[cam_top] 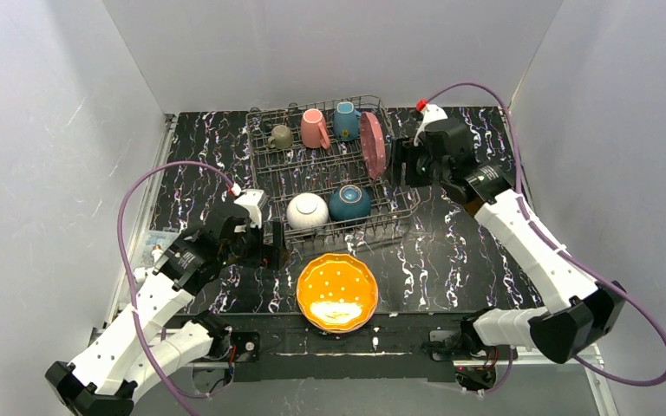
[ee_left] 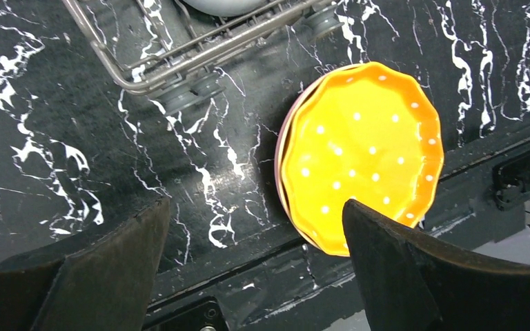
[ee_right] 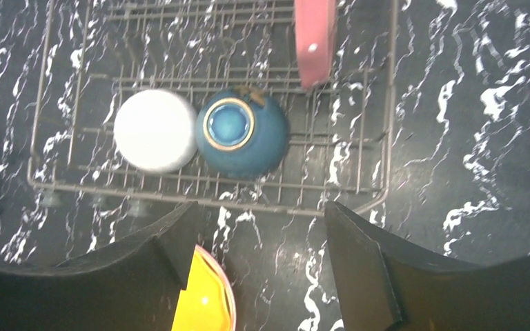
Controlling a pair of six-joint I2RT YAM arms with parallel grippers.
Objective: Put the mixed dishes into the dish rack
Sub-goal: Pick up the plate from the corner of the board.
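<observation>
The wire dish rack [cam_top: 269, 178] stands at the table's back middle. In it are an olive-grey mug [cam_top: 280, 136], a pink mug [cam_top: 314, 128], a teal mug [cam_top: 345, 120], an upright dark-red plate [cam_top: 372, 144], an upturned white bowl [cam_top: 307, 211] and a dark-blue bowl [cam_top: 349, 203]. An orange scalloped plate [cam_top: 337, 291] lies on a pink plate [ee_left: 280, 148] near the front edge. My left gripper [cam_top: 270, 244] is open and empty, left of the orange plate [ee_left: 362, 155]. My right gripper [cam_top: 396, 162] is open and empty beside the dark-red plate [ee_right: 315, 41], above the rack's right end.
White walls enclose the black marbled table [cam_top: 460, 251]. A small clear packet [cam_top: 154, 245] lies at the left edge. The rack's corner feet [ee_left: 194, 93] show close in the left wrist view. The arm bases sit along the front rail [cam_top: 355, 342].
</observation>
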